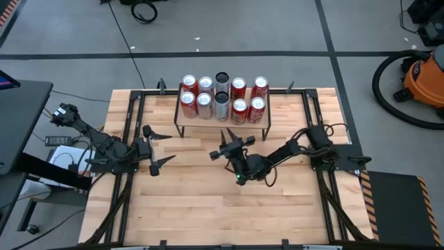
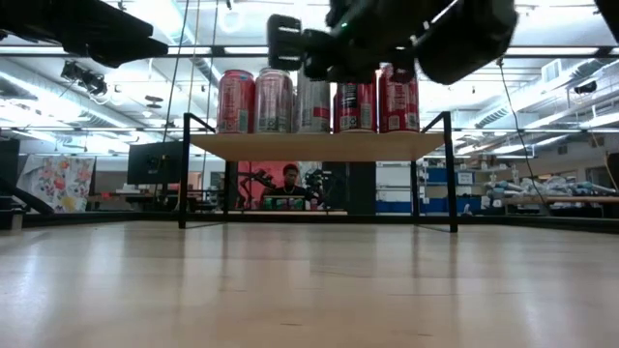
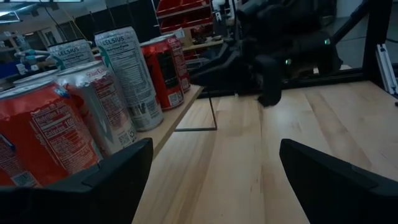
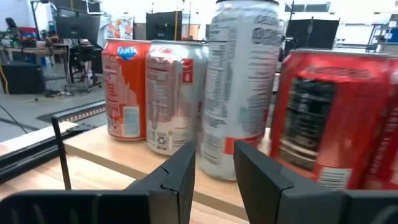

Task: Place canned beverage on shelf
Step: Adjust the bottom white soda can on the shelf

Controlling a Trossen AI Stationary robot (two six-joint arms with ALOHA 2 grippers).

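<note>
The shelf (image 1: 220, 119) stands at the table's far middle on thin black legs, and its light plank (image 2: 319, 146) carries several upright cans (image 1: 222, 97): red ones and two tall silver ones in the middle. My right gripper (image 1: 232, 137) hovers level just off the shelf's near edge. It points at a tall silver can (image 4: 239, 81), and its fingers (image 4: 214, 155) stand a little apart with nothing between them. My left gripper (image 1: 166, 147) waits wide open and empty at the shelf's left end, with the cans beside it (image 3: 93, 106).
Black frame rails (image 1: 132, 139) run along both table sides and the far edge. Bare wood (image 1: 222, 208) lies on the near side of both grippers. An orange vacuum (image 1: 423, 76) sits on the floor at far right. A person (image 2: 290, 184) sits in the room behind.
</note>
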